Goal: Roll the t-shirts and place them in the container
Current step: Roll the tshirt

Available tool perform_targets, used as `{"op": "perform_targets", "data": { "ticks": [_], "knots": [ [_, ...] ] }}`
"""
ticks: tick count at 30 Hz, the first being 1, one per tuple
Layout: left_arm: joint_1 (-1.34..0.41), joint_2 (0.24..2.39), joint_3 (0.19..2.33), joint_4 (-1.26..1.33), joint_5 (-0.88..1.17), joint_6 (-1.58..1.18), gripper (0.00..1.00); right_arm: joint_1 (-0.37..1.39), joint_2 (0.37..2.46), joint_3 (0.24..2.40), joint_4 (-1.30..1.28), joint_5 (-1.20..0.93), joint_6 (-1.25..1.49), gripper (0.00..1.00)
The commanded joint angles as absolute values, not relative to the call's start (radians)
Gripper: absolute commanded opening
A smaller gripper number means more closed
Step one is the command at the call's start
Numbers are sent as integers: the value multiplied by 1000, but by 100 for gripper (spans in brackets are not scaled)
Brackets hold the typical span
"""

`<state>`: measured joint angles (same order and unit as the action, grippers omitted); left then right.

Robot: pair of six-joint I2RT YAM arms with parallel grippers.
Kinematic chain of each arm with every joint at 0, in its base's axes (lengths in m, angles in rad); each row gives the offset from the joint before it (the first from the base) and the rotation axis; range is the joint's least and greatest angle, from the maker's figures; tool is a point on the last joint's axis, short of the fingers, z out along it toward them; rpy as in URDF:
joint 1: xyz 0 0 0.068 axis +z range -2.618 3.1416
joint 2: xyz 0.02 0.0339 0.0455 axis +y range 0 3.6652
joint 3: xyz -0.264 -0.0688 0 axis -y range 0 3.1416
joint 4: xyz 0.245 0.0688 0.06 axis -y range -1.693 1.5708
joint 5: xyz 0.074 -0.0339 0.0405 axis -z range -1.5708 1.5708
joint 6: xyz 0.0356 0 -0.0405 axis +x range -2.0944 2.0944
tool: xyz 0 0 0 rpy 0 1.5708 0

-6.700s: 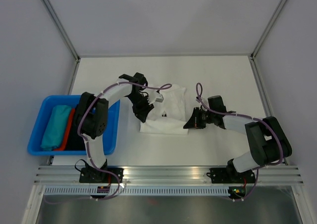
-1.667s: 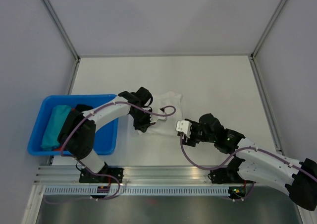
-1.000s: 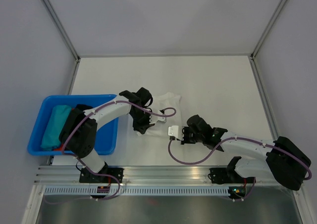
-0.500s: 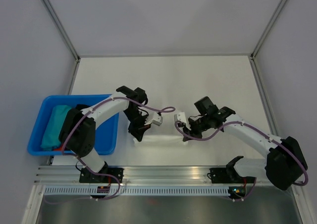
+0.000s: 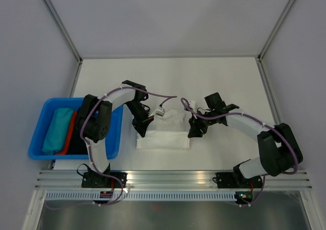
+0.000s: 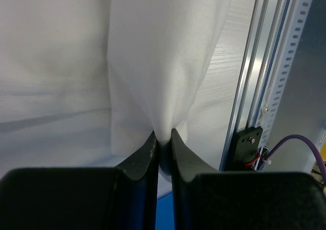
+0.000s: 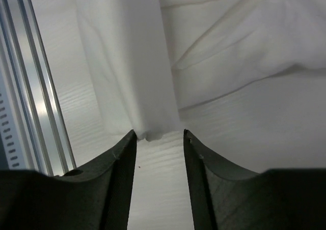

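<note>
Left fingers nipped tight on raised fold of white t-shirt. Right fingers parted, shirt edge loose between tips, nothing gripped. Shirt lies mid-table toward 6 o'clock, folded into band, not yet rolled. Teal roll and red roll sit in blue bin at 9 o'clock; those look done.

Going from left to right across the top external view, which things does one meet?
blue bin, teal roll, red cloth, left gripper, white t-shirt, right gripper

Grey walls enclose white table.
</note>
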<state>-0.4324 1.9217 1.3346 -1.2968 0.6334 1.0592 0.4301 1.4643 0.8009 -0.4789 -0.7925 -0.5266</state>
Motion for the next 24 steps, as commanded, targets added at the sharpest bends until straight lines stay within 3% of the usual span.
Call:
{"op": "perform_targets", "data": {
  "ticks": [1,9,13,15,20,24],
  "knots": [
    [-423,1945,1384,-1321,650,1063,17,413,1375,753,-280,-795,-312,49],
    [-414,1950,1376,-1312,657,1068,17,413,1244,508,151,-835,240,57],
    [-407,1950,1373,-1309,650,1069,17,413,1200,440,193,-799,316,60],
    [-403,1948,1370,-1302,649,1068,17,413,1186,392,263,-756,368,67],
    [-403,1950,1376,-1298,650,1062,17,416,1250,322,535,-739,462,68],
    [-403,1945,1368,-1298,650,1055,17,457,1324,290,612,-736,457,66]
  ]
}}
